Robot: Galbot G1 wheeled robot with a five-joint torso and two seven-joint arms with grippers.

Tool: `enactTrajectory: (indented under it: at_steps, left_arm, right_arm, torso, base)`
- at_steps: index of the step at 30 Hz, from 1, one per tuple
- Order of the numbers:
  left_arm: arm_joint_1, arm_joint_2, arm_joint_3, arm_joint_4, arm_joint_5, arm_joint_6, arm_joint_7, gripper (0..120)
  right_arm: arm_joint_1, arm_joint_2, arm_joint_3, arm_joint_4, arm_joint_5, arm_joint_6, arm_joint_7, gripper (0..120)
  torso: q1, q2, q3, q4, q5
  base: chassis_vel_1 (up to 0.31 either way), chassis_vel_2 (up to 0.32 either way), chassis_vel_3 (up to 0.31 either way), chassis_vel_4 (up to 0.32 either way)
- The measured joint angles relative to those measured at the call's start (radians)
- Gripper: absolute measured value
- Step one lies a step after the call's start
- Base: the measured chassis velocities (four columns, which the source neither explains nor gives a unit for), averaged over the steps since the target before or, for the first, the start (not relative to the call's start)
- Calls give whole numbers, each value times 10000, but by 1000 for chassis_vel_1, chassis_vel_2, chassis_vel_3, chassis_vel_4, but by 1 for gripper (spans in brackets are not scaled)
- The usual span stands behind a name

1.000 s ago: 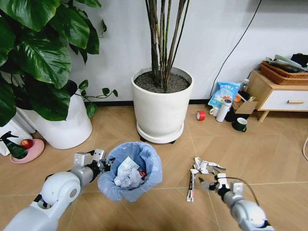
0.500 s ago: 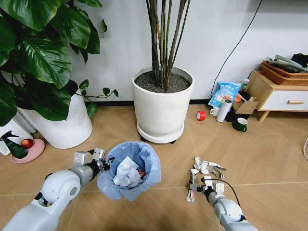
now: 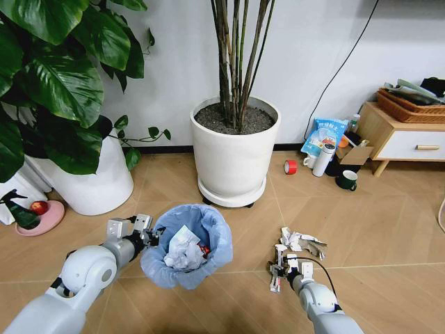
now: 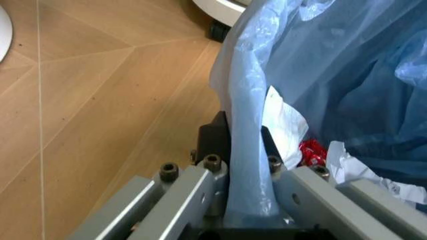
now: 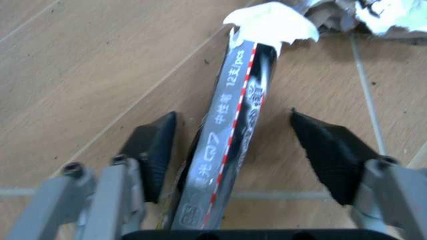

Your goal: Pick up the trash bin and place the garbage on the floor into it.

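Meanwhile, we worked beside the plant pots.
Our left gripper [image 4: 247, 197] clamped the trash bin [image 3: 186, 245] rim; our right gripper [image 5: 233, 150], fingers spread, straddled a long printed wrapper [image 5: 230, 135].

Both arms had glossy white rounded shells. The left gripper [image 4: 243, 165] and right gripper [image 5: 233, 150] showed grey metal brackets, hex screws, black wedge-shaped fingers [image 5: 155, 150]; thin black cable on right forearm.

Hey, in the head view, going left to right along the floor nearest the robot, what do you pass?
Left end effector clamped on the bag-lined rim → small round trash bin with crinkled light-blue bag → long printed wrapper strip, right end effector open around it → crumpled white paper scraps.
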Motion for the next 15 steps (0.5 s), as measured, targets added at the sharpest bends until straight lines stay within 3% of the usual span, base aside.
enactTrajectory:
  at_steps: [5, 8, 10, 13, 15]
  left_arm:
    - [-14, -8, 18, 3, 0, 0, 13, 0]
    - [-16, -21, 25, 3, 0, 0, 15, 0]
    - [-17, -20, 25, 3, 1, 0, 15, 0]
    - [-23, -21, 28, 3, 4, 0, 14, 0]
    - [-23, -21, 29, 3, 6, 0, 15, 0]
  right_arm:
    - [61, 75, 28, -202, -171, 161, -19, 45]
    - [59, 113, 55, -264, -192, 252, -6, 28]
    - [46, 116, 64, -264, -194, 270, -4, 26]
    - [-82, 129, 70, -130, -189, 285, -5, 10]
    - [-125, 132, 70, -72, -188, 287, -5, 7]
  torso:
    - [-1, 1, -1, -2, -2]
    - [-1, 1, -1, 2, 9]
    - [0, 1, 0, 4, 9]
    - [0, 1, 1, 8, 17]
    - [0, 0, 2, 8, 17]
  base:
    - [0, 0, 0, 0]
    - [0, 0, 0, 0]
    - [0, 0, 0, 0]
    - [0, 0, 0, 0]
    - [0, 0, 0, 0]
